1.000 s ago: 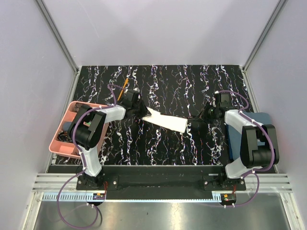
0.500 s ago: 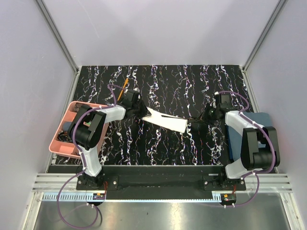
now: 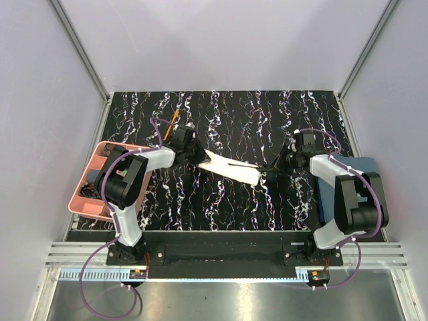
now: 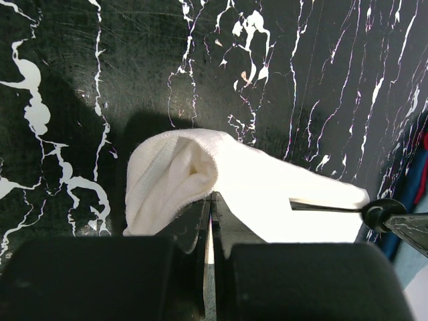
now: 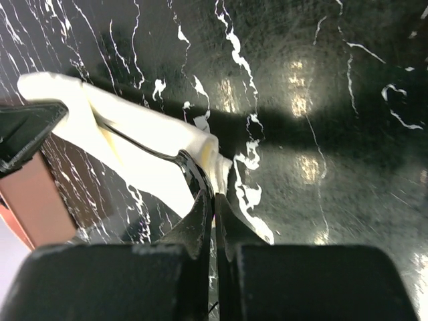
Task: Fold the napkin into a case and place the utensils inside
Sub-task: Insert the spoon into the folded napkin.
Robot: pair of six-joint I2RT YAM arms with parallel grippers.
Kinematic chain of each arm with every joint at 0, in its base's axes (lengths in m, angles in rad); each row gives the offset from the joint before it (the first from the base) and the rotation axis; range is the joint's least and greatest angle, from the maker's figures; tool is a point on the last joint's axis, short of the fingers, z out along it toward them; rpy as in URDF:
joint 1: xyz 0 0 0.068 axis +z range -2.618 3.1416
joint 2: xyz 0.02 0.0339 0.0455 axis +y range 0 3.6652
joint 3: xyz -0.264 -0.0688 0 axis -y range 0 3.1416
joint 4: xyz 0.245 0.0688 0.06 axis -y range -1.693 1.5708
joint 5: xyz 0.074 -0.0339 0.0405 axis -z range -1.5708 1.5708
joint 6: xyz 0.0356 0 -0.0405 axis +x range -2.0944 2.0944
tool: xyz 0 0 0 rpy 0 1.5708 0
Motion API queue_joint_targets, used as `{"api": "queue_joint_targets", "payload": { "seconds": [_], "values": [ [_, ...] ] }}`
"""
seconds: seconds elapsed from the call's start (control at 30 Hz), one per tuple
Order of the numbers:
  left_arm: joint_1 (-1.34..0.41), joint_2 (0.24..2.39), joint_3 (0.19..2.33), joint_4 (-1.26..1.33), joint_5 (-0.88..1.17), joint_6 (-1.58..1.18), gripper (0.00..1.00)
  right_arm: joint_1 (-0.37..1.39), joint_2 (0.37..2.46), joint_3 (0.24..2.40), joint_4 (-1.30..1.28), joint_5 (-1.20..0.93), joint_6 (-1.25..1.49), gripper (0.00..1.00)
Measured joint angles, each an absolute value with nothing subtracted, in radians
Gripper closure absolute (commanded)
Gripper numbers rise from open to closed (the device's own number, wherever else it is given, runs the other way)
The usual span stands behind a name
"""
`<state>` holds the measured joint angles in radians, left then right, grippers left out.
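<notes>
A: Napkin (image 4: 261,194)?
B: Cream cloth, matt, soft; finely ribbed at the hem.
A: Table (image 5: 321,93)?
B: Black marbled top, smooth, glossy, showing lamp glare. Spoon (image 5: 190,170) black, slight sheen.

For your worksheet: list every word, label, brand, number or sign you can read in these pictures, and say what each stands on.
There are none to read.
The napkin, the spoon, the pink tray and the marbled table carry no print.
The small orange part on the front rail is too small to tell whether it bears any print.
</notes>
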<state>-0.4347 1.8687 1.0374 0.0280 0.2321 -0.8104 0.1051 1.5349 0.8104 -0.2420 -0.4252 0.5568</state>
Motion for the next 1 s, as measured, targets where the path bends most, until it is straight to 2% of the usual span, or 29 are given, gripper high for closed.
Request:
{"api": "queue_joint_targets", "payload": {
  "seconds": [0.37, 0.53, 0.6, 0.73, 1.0],
  "values": [
    [-0.441, 1.867, 1.028, 0.041, 0.232, -0.814, 0.95, 0.152, 1.6, 0.811, -0.149, -0.436, 0.673, 1.0],
    [-0.447, 1.833, 1.016, 0.03, 0.224, -0.815, 0.82, 0.162, 1.6, 0.81, -0.128, -0.435, 0.714, 1.0],
    [-0.448, 1.797, 1.012, 0.007, 0.207, -0.811, 0.8, 0.162, 1.601, 0.81, -0.121, -0.434, 0.725, 1.0],
    [-0.439, 1.709, 1.011, -0.034, 0.165, -0.801, 0.87, 0.162, 1.601, 0.808, -0.114, -0.429, 0.739, 1.0],
    [-0.41, 1.711, 1.007, -0.061, 0.115, -0.782, 0.9, 0.167, 1.605, 0.783, -0.083, -0.429, 0.772, 1.0]
  ]
}}
